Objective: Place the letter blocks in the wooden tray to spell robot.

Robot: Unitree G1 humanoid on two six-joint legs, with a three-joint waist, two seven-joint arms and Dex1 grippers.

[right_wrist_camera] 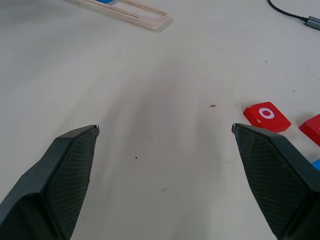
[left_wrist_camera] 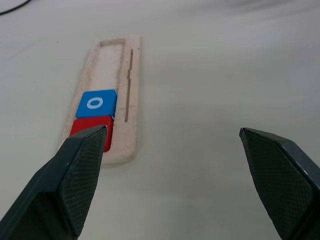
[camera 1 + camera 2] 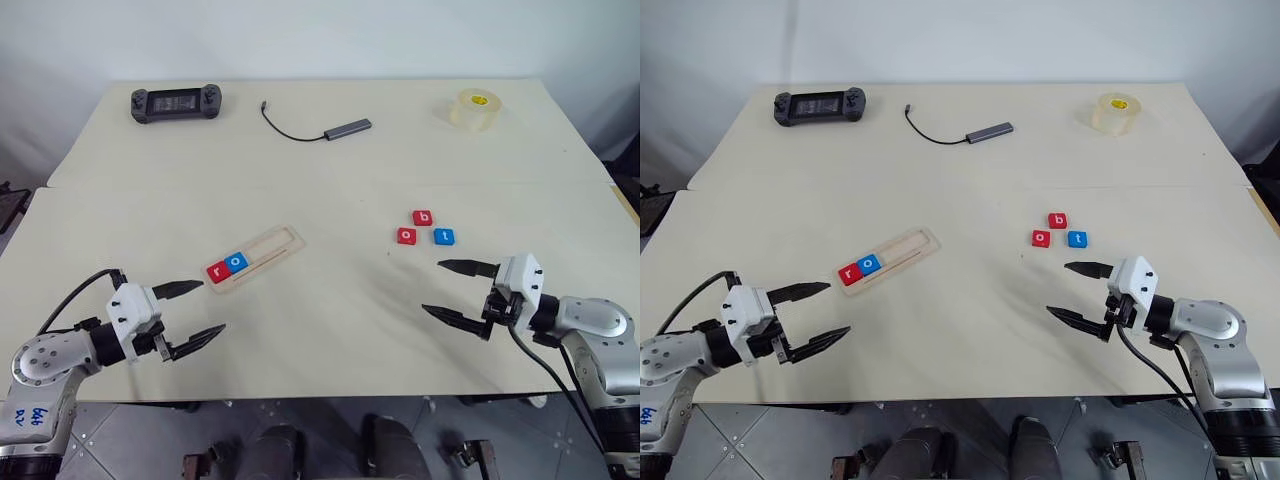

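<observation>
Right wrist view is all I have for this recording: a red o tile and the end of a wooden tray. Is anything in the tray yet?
Observer: Yes. The wooden tray holds two letter blocks at its near end, a red r and a blue o, side by side.
Operator: Which blocks remain loose?
Observer: Three lie together on the table: the red o, a red b behind it, and a blue t beside it.
Operator: Where is the left hand?
Observer: The left hand is open, holds nothing and hovers near the tray's filled end.
Operator: And my right hand?
Observer: The right hand is open too, just short of the loose blocks.
</observation>
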